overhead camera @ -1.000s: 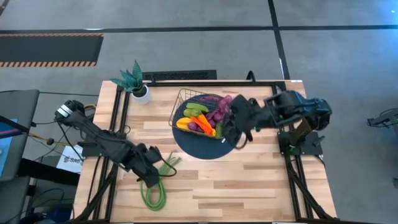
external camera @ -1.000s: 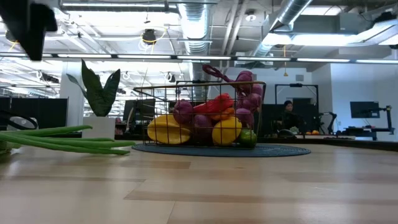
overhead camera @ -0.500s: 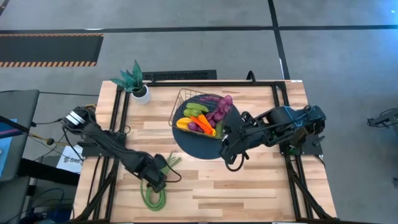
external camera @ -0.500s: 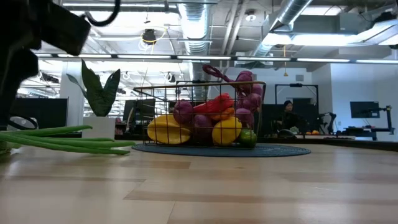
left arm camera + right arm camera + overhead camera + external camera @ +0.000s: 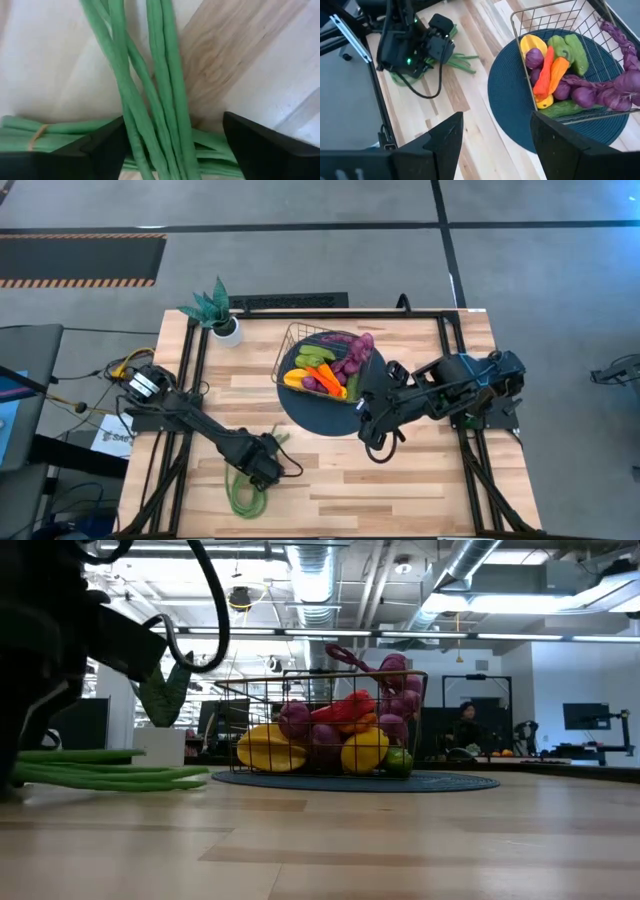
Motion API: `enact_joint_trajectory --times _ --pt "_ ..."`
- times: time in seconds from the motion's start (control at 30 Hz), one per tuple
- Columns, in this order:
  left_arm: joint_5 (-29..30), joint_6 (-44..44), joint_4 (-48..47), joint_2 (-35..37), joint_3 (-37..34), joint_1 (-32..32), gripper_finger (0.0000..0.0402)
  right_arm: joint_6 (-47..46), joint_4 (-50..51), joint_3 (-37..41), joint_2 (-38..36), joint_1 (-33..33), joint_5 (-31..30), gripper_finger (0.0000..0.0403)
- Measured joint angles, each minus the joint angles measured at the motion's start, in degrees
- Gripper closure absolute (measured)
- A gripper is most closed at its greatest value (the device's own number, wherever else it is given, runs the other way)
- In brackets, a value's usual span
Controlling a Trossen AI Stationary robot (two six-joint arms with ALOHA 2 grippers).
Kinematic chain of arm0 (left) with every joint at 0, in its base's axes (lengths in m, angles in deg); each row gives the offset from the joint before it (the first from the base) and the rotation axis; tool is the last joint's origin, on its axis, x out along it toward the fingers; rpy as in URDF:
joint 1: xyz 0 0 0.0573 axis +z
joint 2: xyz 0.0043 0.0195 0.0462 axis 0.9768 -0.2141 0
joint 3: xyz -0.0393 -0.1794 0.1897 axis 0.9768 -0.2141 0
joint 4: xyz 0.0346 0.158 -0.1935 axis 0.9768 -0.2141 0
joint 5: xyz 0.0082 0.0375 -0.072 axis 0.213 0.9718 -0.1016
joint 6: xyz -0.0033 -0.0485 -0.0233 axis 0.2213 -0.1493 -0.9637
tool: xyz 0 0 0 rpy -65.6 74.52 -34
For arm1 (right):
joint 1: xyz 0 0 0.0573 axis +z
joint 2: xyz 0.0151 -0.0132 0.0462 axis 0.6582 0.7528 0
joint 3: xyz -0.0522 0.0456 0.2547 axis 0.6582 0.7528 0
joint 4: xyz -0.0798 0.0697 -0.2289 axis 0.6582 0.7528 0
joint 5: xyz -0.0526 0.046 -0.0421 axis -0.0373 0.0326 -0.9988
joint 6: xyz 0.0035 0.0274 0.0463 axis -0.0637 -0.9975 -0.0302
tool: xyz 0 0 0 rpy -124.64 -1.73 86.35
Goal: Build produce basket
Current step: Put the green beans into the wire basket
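Wooden table (image 5: 400, 480), high view: left gripper (image 5: 266, 470) sits down on the green beans (image 5: 246, 492) near the front-left of the table. Right gripper (image 5: 372, 420) hangs over the near-right edge of the dark blue mat (image 5: 325, 420), just beside the basket (image 5: 300, 340), holding nothing. Basket sits on the mat, filled with produce (image 5: 325, 368). Potted plant (image 5: 215, 310) at the back-left corner.

Low view: beans (image 5: 110, 772) lie flat on the wood at left, dark left arm (image 5: 40, 660) above them. Basket (image 5: 320, 690) further back with lemon (image 5: 365, 752), peppers and red onions (image 5: 395, 690) piled inside.

Left wrist view: fingers (image 5: 105, 147) spread wide, straddling several bean strands (image 5: 150, 90); not clamped on them.

Right wrist view: fingers (image 5: 440, 140) apart, nothing between. Basket (image 5: 540, 20) and mat (image 5: 505, 100) ahead, left arm (image 5: 415, 45) on the beans beyond.
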Motion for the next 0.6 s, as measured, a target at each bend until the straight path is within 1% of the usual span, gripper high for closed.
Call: enact_joint_trajectory --times 0.03,0.13,0.2,0.37,0.4,0.5,0.6 --pt "0.46 0.64 -1.28 -0.17 0.89 0.02 0.0113 0.20 0.01 0.00 0.00 -0.02 -0.02 0.0155" --pt "2.70 3.36 -2.99 -0.07 4.53 0.67 0.0175 0.86 0.01 0.00 0.01 -0.03 -0.02 0.0155" --pt "3.13 5.16 -4.33 -0.03 6.29 1.42 0.0227 0.97 0.04 0.00 0.02 -0.02 -0.02 0.0155" --pt "3.40 11.93 -5.26 -0.03 10.35 2.64 0.0373 1.24 -0.04 0.00 0.02 -0.02 -0.02 0.0155" --pt "3.39 13.09 -6.34 -0.04 11.14 2.82 0.0385 1.21 -0.10 0.00 0.02 -0.02 -0.03 0.0155" --pt "3.88 14.99 -9.51 -0.03 13.60 3.23 0.0391 0.87 -0.15 0.00 0.02 -0.02 -0.04 0.0155" --pt "6.91 14.98 -16.49 -0.03 15.81 3.24 0.0398 0.85 -0.14 0.00 0.02 0.00 -0.02 0.0155"
